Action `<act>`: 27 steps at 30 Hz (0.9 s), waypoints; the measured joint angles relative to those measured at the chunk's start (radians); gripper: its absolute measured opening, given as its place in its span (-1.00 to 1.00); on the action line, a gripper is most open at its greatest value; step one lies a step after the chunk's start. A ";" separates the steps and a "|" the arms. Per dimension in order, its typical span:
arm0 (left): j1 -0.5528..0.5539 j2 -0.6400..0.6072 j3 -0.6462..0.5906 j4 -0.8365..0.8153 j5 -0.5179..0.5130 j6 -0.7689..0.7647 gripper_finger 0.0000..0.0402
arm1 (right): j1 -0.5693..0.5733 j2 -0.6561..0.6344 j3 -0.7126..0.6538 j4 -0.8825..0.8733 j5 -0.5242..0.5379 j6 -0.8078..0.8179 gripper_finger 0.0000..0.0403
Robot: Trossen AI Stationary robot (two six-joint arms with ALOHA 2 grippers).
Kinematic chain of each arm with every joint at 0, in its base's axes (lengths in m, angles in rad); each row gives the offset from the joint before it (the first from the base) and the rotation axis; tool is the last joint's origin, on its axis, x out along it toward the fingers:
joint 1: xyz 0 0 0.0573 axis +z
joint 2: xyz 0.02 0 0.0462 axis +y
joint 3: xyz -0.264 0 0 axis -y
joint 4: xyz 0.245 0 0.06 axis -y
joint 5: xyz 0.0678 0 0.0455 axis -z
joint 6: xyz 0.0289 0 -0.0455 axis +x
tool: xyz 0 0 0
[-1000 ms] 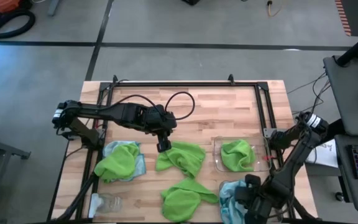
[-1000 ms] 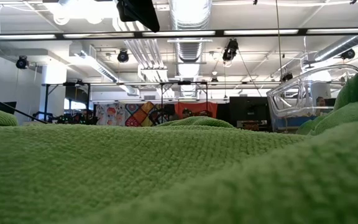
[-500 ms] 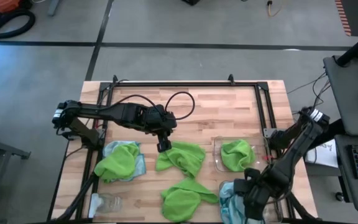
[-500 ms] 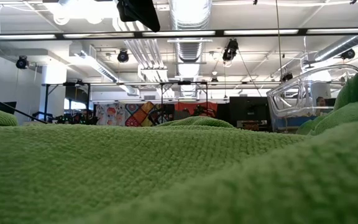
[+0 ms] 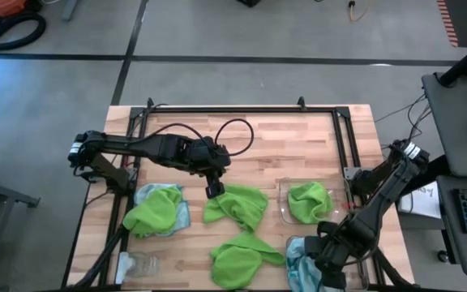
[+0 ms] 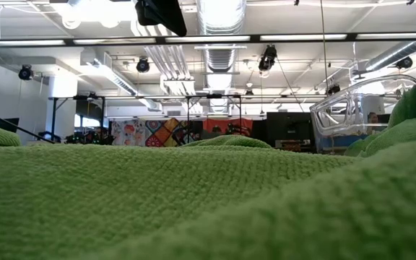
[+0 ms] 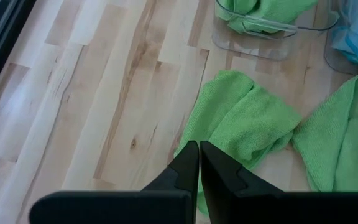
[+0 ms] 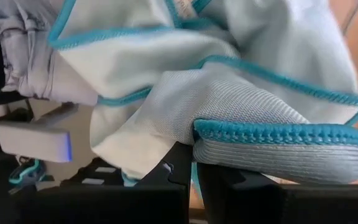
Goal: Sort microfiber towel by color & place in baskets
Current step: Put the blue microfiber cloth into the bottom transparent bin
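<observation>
My left gripper is shut, its tips above the left edge of the middle lime green towel, which lies crumpled on the table. My right gripper is shut on a pale blue towel over the near right basket. The far right basket holds a green towel. Another green towel lies near the table's near edge. At the left, a green towel lies on a blue one. My left gripper's shut tips stand well above the green towel's left edge; they do not touch it. My right gripper pinches the pale blue towel between its two fingers. A fold with a teal-bound edge lies over the fingertips. More layers bunch beyond them.
A small clear glass jar stands at the near left corner. A black frame runs along the table's far and side edges. Bare wood lies between the frame and the towels. In the low view green cloth fills the foreground.
My right gripper has risen a little over the near right basket, still shut on the blue towel. My left arm and the green towels have kept still.
</observation>
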 joint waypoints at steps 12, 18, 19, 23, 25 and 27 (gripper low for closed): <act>0.000 0.000 0.000 -0.001 0.001 0.000 -1.00 | -0.054 0.000 0.000 -0.006 -0.061 -0.012 -0.94; 0.000 0.000 0.000 -0.001 0.006 -0.008 -1.00 | -0.107 -0.010 0.000 -0.026 -0.135 -0.081 -0.93; 0.000 0.000 0.000 -0.001 0.008 -0.010 -1.00 | -0.115 -0.010 0.000 -0.016 -0.134 -0.090 -0.93; 0.000 0.000 0.000 -0.001 0.029 -0.011 -1.00 | -0.130 0.000 0.000 0.050 -0.142 -0.149 -0.93; 0.000 0.000 0.000 -0.001 0.031 -0.011 -1.00 | -0.137 0.005 0.000 0.067 -0.177 -0.173 -0.93; 0.000 0.000 0.000 -0.001 0.031 -0.011 -1.00 | -0.146 0.008 0.000 0.074 -0.193 -0.181 -0.93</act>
